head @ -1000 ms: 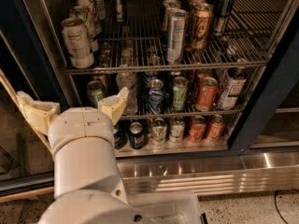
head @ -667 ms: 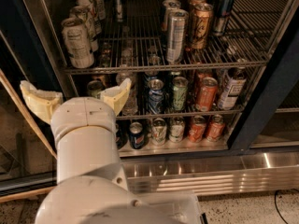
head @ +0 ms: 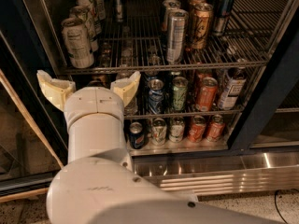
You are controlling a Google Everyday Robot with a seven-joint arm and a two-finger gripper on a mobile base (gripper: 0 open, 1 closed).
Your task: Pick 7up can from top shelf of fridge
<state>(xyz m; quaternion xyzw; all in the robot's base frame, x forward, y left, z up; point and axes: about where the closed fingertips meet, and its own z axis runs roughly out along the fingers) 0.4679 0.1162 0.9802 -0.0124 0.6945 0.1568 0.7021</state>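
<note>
Looking past the arm [head: 96, 139], I have the 7up can [head: 77, 43] at the front of the top shelf [head: 261, 29], close to the fridge [head: 261, 101] wall on its outer side. On the can's other side the wire lies bare as far as a slim silver can [head: 176, 34], so there is room there. Beyond that cluster the shelf is bare again out to the far frame.

Behind the 7up can I count three more pale cans in a file. One gold can [head: 201, 24] stands beside the slim one. Two shelves lie below the 7up can. Four drinks show clear of the gripper on the nearer shelf, and five small cans on the lowest.

The gripper [head: 88, 78] sits below the 7up can, in front of the shelf's rail. Its fingers [head: 56, 90] are spread wide and grasp nothing. The arm rises from the bottom edge, wrist upright, fingers pointing up.
</note>
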